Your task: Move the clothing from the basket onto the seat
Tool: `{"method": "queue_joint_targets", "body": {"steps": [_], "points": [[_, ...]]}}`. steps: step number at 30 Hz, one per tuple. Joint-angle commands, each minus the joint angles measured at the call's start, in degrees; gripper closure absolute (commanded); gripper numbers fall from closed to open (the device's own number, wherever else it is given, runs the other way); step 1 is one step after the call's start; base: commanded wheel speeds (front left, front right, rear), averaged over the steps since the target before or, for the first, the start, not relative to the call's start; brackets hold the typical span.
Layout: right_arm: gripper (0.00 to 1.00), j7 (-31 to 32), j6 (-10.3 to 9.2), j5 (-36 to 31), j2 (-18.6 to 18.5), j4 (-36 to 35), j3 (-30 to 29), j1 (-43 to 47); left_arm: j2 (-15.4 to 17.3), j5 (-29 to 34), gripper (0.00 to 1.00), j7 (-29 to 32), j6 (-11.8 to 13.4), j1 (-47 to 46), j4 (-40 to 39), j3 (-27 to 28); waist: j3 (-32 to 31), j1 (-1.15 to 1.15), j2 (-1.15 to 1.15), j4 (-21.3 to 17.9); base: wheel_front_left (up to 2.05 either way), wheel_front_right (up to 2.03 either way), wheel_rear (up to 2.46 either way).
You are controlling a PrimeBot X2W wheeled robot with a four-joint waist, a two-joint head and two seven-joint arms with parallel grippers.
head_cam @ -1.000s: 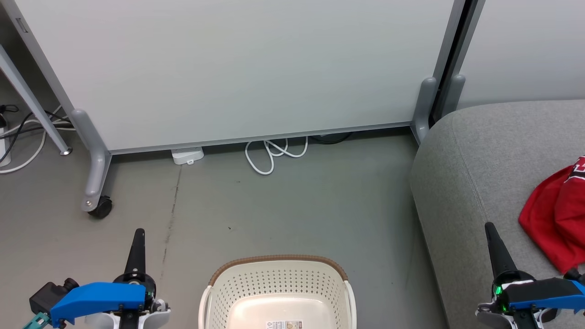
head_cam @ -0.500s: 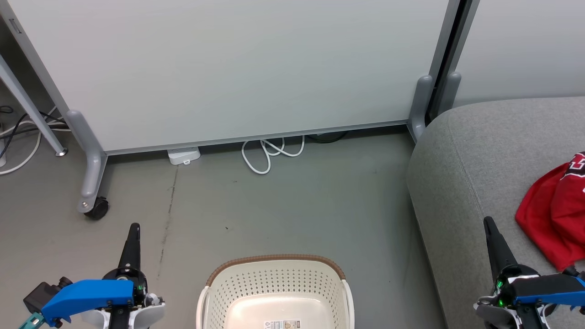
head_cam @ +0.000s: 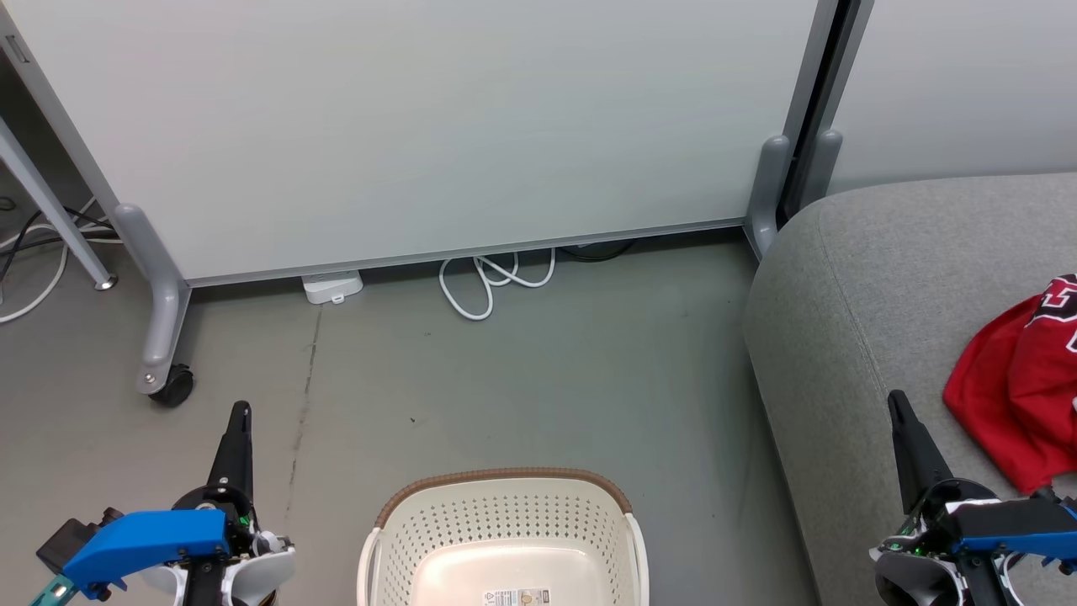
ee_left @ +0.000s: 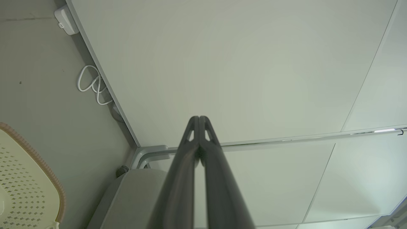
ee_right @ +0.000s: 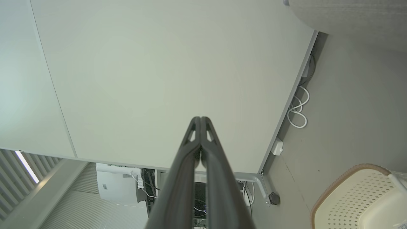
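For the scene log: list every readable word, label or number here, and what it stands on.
Sticker in the basket: too small to read.
Block lettering on the red clothing: cut off at the picture's edge, unreadable.
Nothing else carries legible text.

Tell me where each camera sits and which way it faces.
Head view: on the head, facing forward and down at floor, basket, seat with clothing; left gripper and right gripper at the bottom corners.
Left wrist view: on the left wrist, looking along its shut fingers at the white partition.
Right wrist view: on the right wrist, along its shut fingers at that partition.
Shared: both wrist views catch the basket and seat.
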Motion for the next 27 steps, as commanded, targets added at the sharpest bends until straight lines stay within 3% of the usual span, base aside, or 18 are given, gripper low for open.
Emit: {"method": "queue_joint_targets", "body": {"steps": [1, 15, 27], "points": [[1.0, 0.3, 0.06, 1.2, -0.3, 0.0, 0.1, -0.8, 0.1, -0.9, 1.0, 0.2, -0.5, -1.0, -0.4, 0.5, 0.0, 0.0, 0.0, 0.0, 0.0, 0.0, 0.0], [1.0, 1.4, 0.06, 6.7, -0.4, 0.2, 0.2, -1.5, 0.1, -5.8, 1.0, 1.6, -0.5, -1.2, -1.2, 1.3, 0.2, 0.0, 0.0, -0.6, 0.0, 0.0, 0.0], [1.0, 1.4, 0.06, 6.4, -0.4, 0.2, 0.2, -1.4, 0.0, -5.5, 1.0, 1.6, -0.5, -1.2, -1.1, 1.3, 0.2, 0.0, 0.0, -0.6, 0.0, 0.0, 0.0]]}}
